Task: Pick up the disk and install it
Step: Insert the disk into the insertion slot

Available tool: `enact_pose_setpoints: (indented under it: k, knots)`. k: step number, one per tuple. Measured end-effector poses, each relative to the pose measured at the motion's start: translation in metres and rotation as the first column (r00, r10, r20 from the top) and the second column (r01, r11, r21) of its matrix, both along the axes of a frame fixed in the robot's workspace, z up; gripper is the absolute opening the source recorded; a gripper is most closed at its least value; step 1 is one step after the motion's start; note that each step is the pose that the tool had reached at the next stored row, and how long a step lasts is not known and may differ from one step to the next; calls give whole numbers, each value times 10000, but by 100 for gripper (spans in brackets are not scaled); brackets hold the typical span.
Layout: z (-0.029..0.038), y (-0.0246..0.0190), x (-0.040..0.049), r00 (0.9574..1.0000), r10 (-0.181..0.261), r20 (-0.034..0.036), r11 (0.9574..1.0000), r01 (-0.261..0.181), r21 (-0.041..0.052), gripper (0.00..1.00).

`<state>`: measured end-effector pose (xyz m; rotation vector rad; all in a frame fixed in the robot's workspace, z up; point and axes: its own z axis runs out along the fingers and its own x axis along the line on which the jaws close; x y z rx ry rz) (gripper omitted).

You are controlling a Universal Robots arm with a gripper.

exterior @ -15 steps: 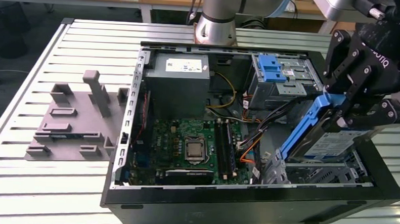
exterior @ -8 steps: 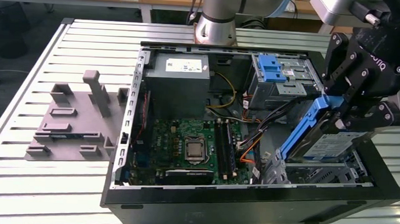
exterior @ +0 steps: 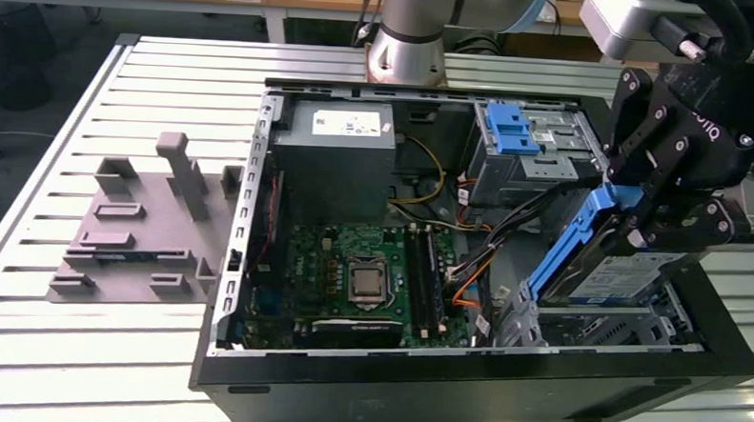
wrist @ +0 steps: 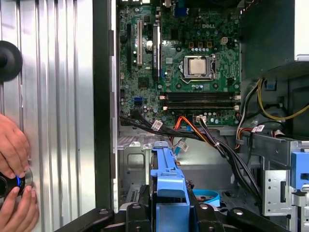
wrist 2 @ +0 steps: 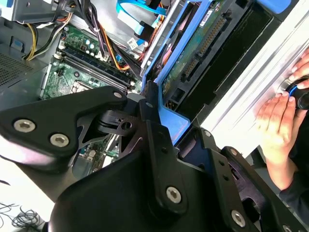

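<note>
Disk (exterior: 614, 276) clamped in closed gripper (exterior: 663, 222), tilted above drive bay (exterior: 614, 328) of case (exterior: 471, 392).

Black tool (exterior: 661, 221), silver screw heads (wrist 2: 174, 194); silver-grey tubular arm (exterior: 407, 43), pale-blue joint cap (exterior: 530, 10)

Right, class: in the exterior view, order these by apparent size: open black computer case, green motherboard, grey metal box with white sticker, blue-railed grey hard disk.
1. Open black computer case
2. Green motherboard
3. Grey metal box with white sticker and blue-railed hard disk: alike, unranked; the gripper hides part of the nearer disk.
</note>
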<state>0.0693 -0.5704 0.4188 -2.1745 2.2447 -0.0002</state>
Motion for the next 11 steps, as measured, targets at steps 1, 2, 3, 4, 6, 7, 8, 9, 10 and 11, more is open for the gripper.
enact_pose_setpoints:
  k: [1, 2, 3, 4, 6, 7, 8, 9, 10, 11]
  knots:
    - [-8, 0, 0, 10000, 0, 0, 10000, 0, 0, 36]
    - [-15, 0, 0, 10000, 0, 0, 10000, 0, -1, 36]
    - [-22, 0, 0, 10000, 0, 0, 10000, 0, 0, 36]
    - [-29, 0, 0, 10000, 0, 0, 10000, 0, 0, 36]
    - [-39, 0, 0, 10000, 0, 0, 10000, 0, -1, 36]
    - [-41, 0, 0, 10000, 0, 0, 10000, 0, -1, 36]
    - [-42, -1, 0, 10000, 0, 0, 10000, 0, -2, 36]
    - [-42, -1, 0, 10000, 0, -1, 10000, 0, -3, 36]
    - [-43, -1, 0, 10000, 0, 0, 10000, 0, -1, 36]
    - [-43, -1, 0, 10000, 0, 0, 10000, 0, 0, 36]
